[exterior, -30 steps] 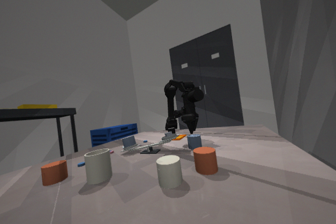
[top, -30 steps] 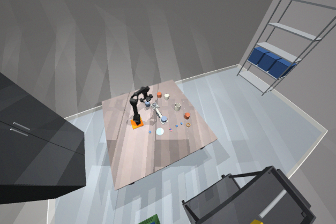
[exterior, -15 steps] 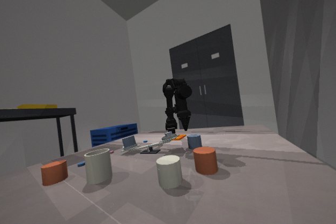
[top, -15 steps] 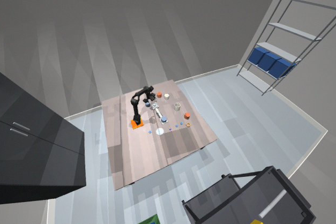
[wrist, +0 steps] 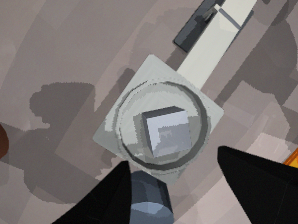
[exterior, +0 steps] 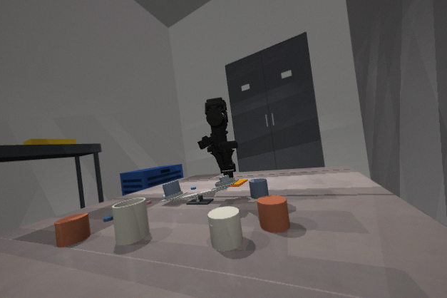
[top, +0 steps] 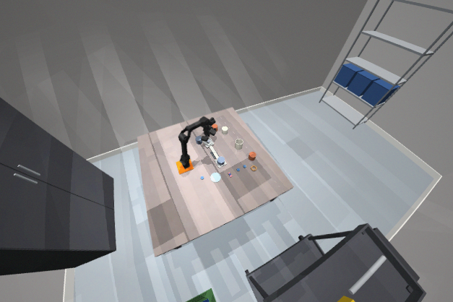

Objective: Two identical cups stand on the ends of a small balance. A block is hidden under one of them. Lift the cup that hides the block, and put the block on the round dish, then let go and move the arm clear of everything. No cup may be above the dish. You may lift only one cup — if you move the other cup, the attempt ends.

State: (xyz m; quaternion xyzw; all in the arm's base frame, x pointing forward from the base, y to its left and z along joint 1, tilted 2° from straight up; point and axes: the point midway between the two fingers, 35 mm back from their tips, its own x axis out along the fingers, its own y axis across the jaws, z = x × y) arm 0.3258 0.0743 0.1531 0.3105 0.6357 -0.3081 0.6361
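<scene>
The grey block (wrist: pixel 169 135) (exterior: pixel 224 178) lies uncovered in the round rim on the raised end of the tilted balance (top: pixel 214 152) (exterior: pixel 209 191) (wrist: pixel 215 52). One blue-grey cup (top: pixel 199 140) (exterior: pixel 259 189) (wrist: pixel 151 200) stands on the table beside that end. The other blue-grey cup (top: pixel 221 160) (exterior: pixel 172 189) stands on the lower end. My gripper (top: pixel 209 136) (exterior: pixel 229 174) (wrist: pixel 174 160) is open and empty above the block's end, with its fingertips apart at the near side of the block in the wrist view. The pale round dish (top: pixel 215 177) has nothing on it.
An orange cup (top: pixel 214 127) (exterior: pixel 274 214) and a white one (top: pixel 225 130) (exterior: pixel 226 229) stand beyond the raised end. A taller pale cup (top: pixel 239 144) (exterior: pixel 131 222) and another orange one (top: pixel 252 156) (exterior: pixel 73 230) stand farther along. Small blue pieces lie near the dish.
</scene>
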